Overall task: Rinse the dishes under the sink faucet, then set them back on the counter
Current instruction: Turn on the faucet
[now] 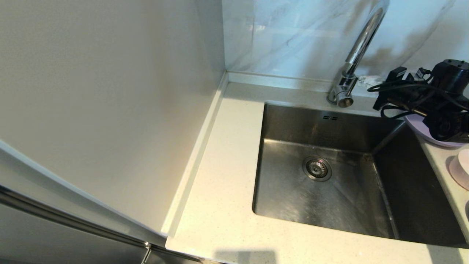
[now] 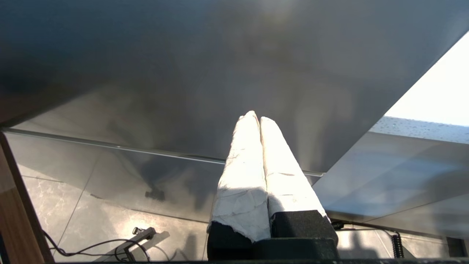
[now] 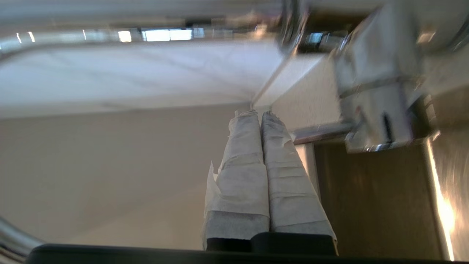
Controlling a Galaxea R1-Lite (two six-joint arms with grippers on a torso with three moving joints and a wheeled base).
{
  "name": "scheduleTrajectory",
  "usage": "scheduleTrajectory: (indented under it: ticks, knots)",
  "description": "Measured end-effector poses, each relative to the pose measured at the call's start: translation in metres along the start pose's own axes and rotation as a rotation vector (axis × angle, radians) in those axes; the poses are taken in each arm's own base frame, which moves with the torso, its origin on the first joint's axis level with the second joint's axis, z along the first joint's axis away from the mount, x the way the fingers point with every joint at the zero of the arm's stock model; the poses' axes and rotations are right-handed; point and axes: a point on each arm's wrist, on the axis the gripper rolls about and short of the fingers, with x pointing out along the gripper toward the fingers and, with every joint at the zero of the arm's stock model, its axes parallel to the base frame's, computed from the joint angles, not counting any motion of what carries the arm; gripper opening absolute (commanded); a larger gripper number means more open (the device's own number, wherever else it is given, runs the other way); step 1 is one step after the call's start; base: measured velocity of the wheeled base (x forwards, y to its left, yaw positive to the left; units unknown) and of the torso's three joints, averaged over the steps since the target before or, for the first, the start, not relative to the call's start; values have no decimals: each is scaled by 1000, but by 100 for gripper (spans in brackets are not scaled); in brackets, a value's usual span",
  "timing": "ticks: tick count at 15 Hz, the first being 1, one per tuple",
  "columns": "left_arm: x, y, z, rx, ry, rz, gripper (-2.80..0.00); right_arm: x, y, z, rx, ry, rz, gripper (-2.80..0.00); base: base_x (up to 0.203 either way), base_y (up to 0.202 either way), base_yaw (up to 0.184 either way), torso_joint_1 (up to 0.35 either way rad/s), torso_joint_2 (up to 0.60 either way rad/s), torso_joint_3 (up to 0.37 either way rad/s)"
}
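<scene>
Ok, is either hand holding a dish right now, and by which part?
No. The right hand is shut on nothing, near the faucet. The left hand is also shut and empty, away from the sink.

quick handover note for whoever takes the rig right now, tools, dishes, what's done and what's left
Right tool: shut, holding nothing, raised near the faucet at the sink's back right, above the lavender plate.
Left tool: shut, empty, parked below the counter.
Dishes: plate and pale bowl both sit on the counter right of the sink.
Done: nothing visible; no water is running and the basin is empty.
Left: rinse each dish under the faucet, return it to the counter.
</scene>
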Motion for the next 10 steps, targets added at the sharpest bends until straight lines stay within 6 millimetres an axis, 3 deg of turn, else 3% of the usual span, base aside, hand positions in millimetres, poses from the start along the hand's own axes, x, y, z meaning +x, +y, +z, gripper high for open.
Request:
scheduleTrajectory:
  ticks: [10]
  knots:
    - [0,0,0,0,0,1,-280,-15,26,-13,-12,50,22,-280,0,0,0,0,0,0]
